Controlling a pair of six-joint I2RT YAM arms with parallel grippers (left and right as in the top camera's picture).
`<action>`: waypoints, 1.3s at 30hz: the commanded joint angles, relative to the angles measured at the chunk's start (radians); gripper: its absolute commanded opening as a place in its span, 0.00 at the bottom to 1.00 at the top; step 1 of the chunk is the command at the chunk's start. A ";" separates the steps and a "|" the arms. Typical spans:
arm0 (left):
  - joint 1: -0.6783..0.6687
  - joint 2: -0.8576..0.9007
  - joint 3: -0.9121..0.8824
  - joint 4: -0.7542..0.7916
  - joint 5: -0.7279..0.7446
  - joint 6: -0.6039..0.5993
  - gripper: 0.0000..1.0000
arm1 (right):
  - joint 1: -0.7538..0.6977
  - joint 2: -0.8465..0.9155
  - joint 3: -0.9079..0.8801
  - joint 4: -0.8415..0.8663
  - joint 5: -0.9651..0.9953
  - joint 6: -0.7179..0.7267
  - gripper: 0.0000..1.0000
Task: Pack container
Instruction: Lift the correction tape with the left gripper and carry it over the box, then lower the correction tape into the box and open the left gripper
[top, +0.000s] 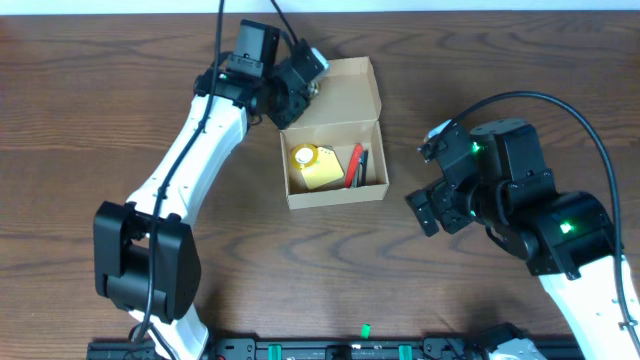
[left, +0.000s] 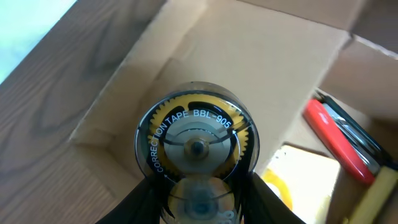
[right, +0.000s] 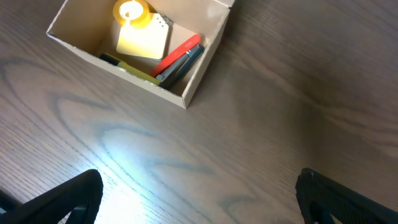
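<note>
container (top: 350, 95) sits on the bench (top: 90, 120) between the two arms, lid flap open. left fingers (left: 142, 198) are clamped on a correction tape dispenser (left: 196, 140), held over the container's flap, beside its open compartment. right fingers (right: 68, 193) are spread wide with nothing between them, above bare bench right of the container. inside the container: yellow tape roll (top: 304, 156), yellow note pad (top: 325, 172), red pen (top: 354, 164).

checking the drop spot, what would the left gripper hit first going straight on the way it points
The left gripper, shut on the correction tape, points at the open lid of the container; the tape would probably meet that flap first, not the compartment. Depth is unclear.
</note>
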 joint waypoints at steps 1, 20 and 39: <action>-0.015 0.000 0.020 -0.023 0.032 0.107 0.05 | 0.001 -0.005 -0.002 -0.001 -0.007 0.014 0.99; -0.174 0.079 0.020 -0.096 0.075 0.348 0.05 | 0.001 -0.005 -0.002 -0.001 -0.007 0.014 0.99; -0.210 0.204 0.020 -0.021 -0.037 0.510 0.06 | 0.001 -0.005 -0.002 -0.001 -0.007 0.014 0.99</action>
